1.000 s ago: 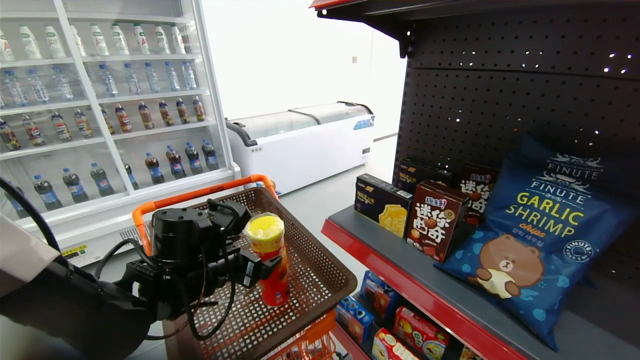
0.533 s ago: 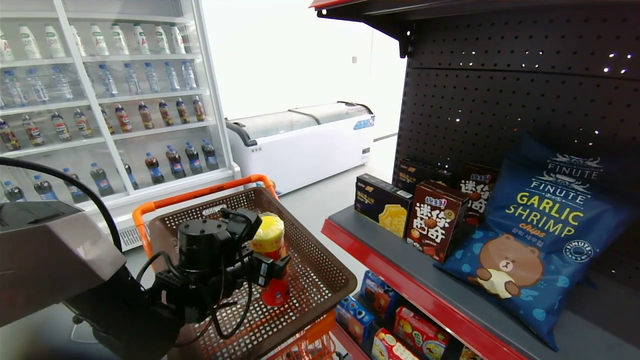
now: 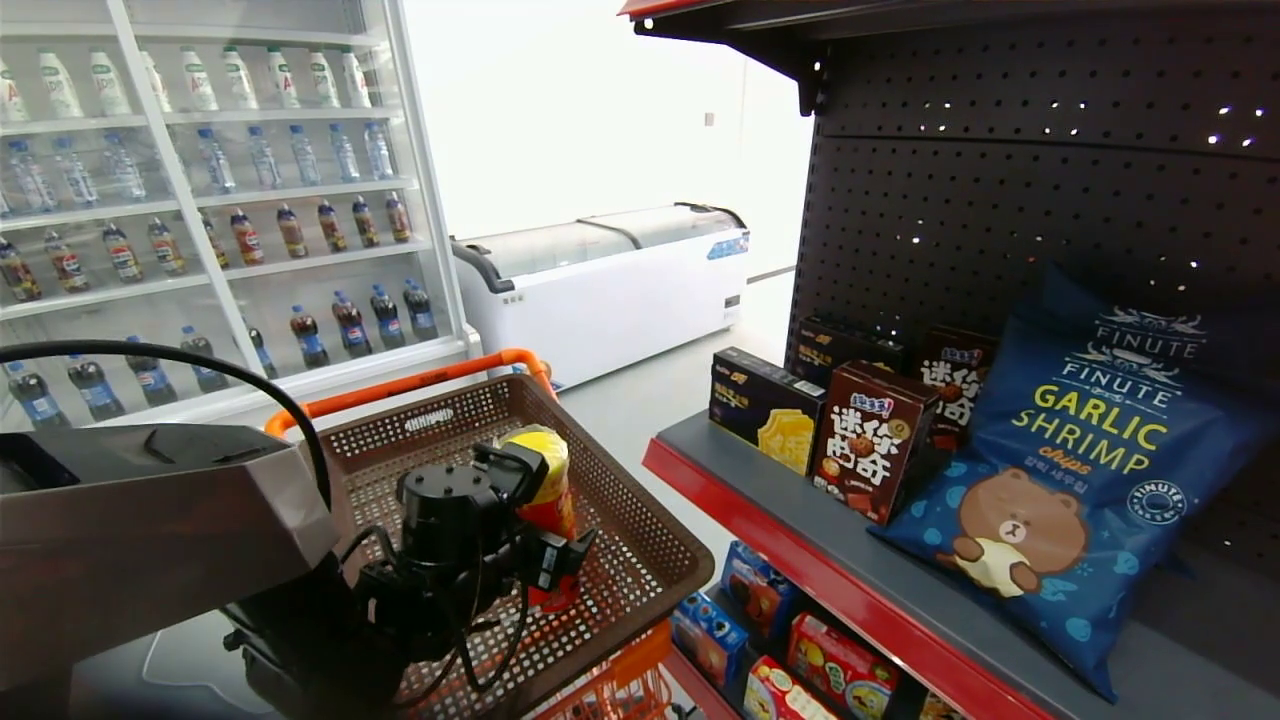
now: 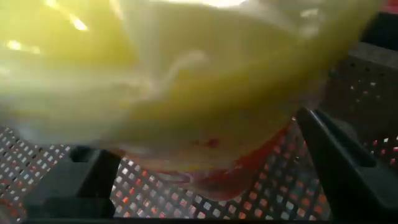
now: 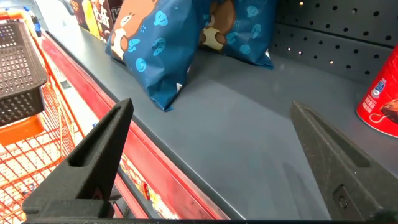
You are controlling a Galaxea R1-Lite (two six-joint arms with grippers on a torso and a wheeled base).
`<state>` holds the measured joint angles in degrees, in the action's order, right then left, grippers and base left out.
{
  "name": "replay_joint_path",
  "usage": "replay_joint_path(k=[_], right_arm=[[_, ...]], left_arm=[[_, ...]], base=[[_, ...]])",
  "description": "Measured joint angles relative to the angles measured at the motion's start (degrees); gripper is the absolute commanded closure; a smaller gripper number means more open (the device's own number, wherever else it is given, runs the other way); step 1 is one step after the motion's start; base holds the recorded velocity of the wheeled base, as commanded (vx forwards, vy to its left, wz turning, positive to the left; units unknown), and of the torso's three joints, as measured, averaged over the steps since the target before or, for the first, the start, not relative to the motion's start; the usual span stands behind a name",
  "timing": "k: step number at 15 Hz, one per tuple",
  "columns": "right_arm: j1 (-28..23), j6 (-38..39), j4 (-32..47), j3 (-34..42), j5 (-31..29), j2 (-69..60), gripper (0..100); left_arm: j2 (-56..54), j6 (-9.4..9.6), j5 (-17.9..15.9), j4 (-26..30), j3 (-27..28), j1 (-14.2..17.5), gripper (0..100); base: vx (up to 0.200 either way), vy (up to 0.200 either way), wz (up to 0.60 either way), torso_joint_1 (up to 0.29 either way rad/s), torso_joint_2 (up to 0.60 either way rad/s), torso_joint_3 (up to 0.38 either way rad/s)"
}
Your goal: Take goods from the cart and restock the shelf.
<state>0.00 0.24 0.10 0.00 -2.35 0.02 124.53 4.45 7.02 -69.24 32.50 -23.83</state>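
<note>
From the head: red can with yellow lid, upright near the middle of the brown mesh basket on top of the orange cart. Left gripper set around the can's mid-body, with the wrist and its cables hiding the can's left side and the basket's near corner; merely placed around it, open, not clamped. Just right of the cart, the grey shelf with a red front edge and dark pegboard behind. On the shelf, starting at the cart end: a dark box with a yellow picture, a brown box just beside it, more boxes behind both, then a large blue chips bag leaning back with a second one behind. Below, small packets on a lower level. Farther off, a drinks cooler stocked with bottles and a white chest freezer. From the left wrist: the can very close and blurred, yellow lid above a strip of red body, basket mesh beneath; gripper open here too. From the right wrist: right gripper hanging over the grey shelf board, fingers spread wide apart. Beyond it, two blue chips bags leaning toward the pegboard, boxes past them, and a red canister standing on the same board, well apart from the bags. Off the shelf's red edge, the cart's orange wire with the mesh basket above it.
</note>
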Motion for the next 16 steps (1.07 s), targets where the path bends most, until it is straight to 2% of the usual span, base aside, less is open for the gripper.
replay_joint_path(k=[1,2,5,8,11,12,15,16], right_arm=[[0.0,0.0,0.0,0.0,0.0,0.0,0],[0.0,0.0,0.0,0.0,0.0,0.0,0],[0.0,0.0,0.0,0.0,0.0,0.0,0],[0.0,0.0,0.0,0.0,0.0,0.0,0],[0.0,0.0,0.0,0.0,0.0,0.0,0],[0.0,0.0,0.0,0.0,0.0,0.0,0],[0.0,0.0,0.0,0.0,0.0,0.0,0],[0.0,0.0,0.0,0.0,0.0,0.0,0]], left_arm=[[0.4,0.04,0.0,0.0,0.1,-0.1,0],[0.6,0.01,0.0,-0.1,0.3,-0.1,100],[1.0,0.23,-0.1,0.5,1.4,0.1,100],[0.8,2.12,0.0,0.8,2.1,0.4,100],[-1.4,2.17,-0.2,4.2,3.2,0.4,100],[-2.8,2.08,-0.5,6.4,4.0,0.4,100],[-8.1,1.78,-0.7,20.1,8.6,0.1,100],[-9.9,1.1,-0.9,24.6,10.8,-0.2,100]], base=[[0.0,0.0,0.0,0.0,0.0,0.0],[0.0,0.0,0.0,0.0,0.0,0.0],[0.0,0.0,0.0,0.0,0.0,0.0],[0.0,0.0,0.0,0.0,0.0,0.0],[0.0,0.0,0.0,0.0,0.0,0.0],[0.0,0.0,0.0,0.0,0.0,0.0],[0.0,0.0,0.0,0.0,0.0,0.0],[0.0,0.0,0.0,0.0,0.0,0.0]])
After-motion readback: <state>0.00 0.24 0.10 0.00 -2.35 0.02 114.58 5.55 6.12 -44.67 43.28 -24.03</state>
